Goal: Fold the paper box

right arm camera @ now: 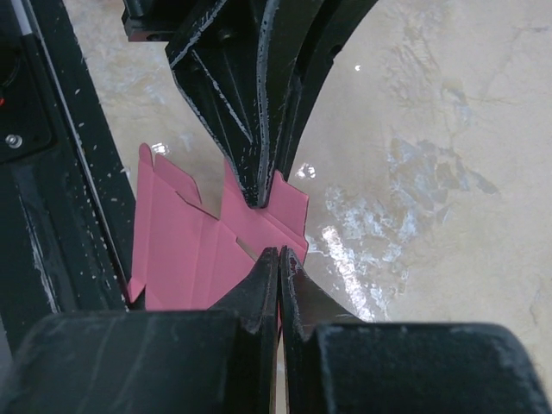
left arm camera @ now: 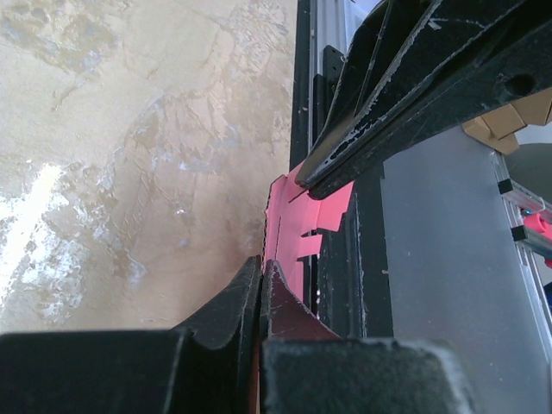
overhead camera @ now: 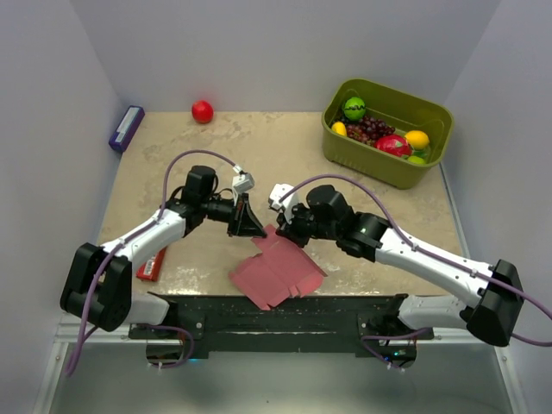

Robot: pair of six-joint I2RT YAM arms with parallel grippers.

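Note:
The pink paper box (overhead camera: 278, 269) is a flat blank with crease lines and notched tabs, lying at the table's near edge with its far side lifted. My left gripper (overhead camera: 251, 227) is shut on its far left edge. My right gripper (overhead camera: 290, 231) is shut on its far right edge, close beside the left one. In the left wrist view the shut gripper (left arm camera: 261, 269) pinches the pink sheet (left arm camera: 302, 226), with the right gripper's fingers (left arm camera: 362, 138) just beyond. In the right wrist view the shut gripper (right arm camera: 279, 257) holds the sheet (right arm camera: 177, 250), and the left gripper's fingers (right arm camera: 261, 185) pinch its far edge.
A green basket (overhead camera: 346, 148) of toy fruit stands at the back right. A red ball (overhead camera: 202, 111) and a purple box (overhead camera: 126, 128) lie at the back left. A red flat packet (overhead camera: 153, 264) lies under the left arm. A black rail (overhead camera: 276, 310) runs along the near edge.

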